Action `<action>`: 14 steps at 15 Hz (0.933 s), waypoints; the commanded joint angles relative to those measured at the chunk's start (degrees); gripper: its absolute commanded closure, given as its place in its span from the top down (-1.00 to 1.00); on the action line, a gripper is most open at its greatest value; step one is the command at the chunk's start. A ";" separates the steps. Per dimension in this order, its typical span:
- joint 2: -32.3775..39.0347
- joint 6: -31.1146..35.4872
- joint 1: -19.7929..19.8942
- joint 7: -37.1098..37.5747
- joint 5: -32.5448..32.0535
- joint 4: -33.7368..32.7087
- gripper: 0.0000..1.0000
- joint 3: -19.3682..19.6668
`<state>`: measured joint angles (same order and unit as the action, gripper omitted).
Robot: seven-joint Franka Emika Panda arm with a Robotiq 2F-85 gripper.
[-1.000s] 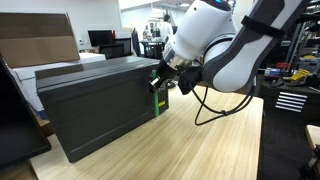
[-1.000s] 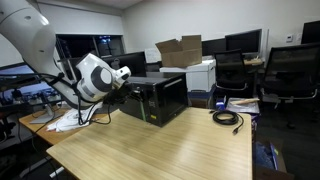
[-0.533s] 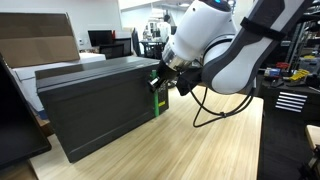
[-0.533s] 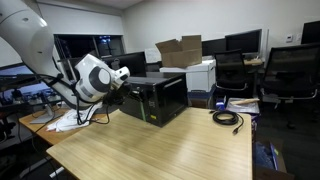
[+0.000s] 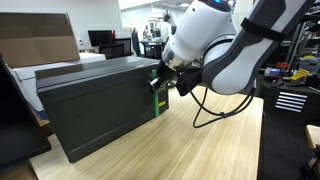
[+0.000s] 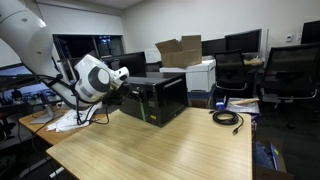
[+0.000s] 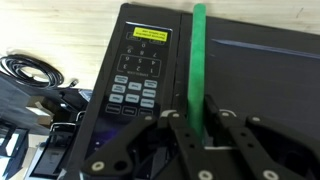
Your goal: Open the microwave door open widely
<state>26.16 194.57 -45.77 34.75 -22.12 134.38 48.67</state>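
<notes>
Office monitors [image 6: 243,41] behind; the microwave door [image 5: 100,115] looks shut (opening all left to do); fingers [image 7: 180,130] straddle its green strip [image 7: 198,60], can't tell if clamped.

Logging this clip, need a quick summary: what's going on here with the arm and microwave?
The arm's gripper is at the microwave, its fingers either side of the green strip on the edge of the microwave door, beside the button panel. The door looks closed, flush with the front. Whether the fingers actually pinch the strip cannot be told.
</notes>
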 commanded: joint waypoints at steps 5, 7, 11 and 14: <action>-8.01 -1.93 -9.56 -1.62 -0.76 11.14 -0.90 7.92; -9.01 -2.41 -11.85 -1.50 -0.46 12.28 -0.90 9.78; -10.37 -4.20 -16.63 -1.43 -0.35 13.60 -0.06 13.81; -10.59 -5.71 -19.80 -1.15 -0.46 14.52 0.32 17.11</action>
<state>17.57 190.87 -62.60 34.73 -22.21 146.57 62.01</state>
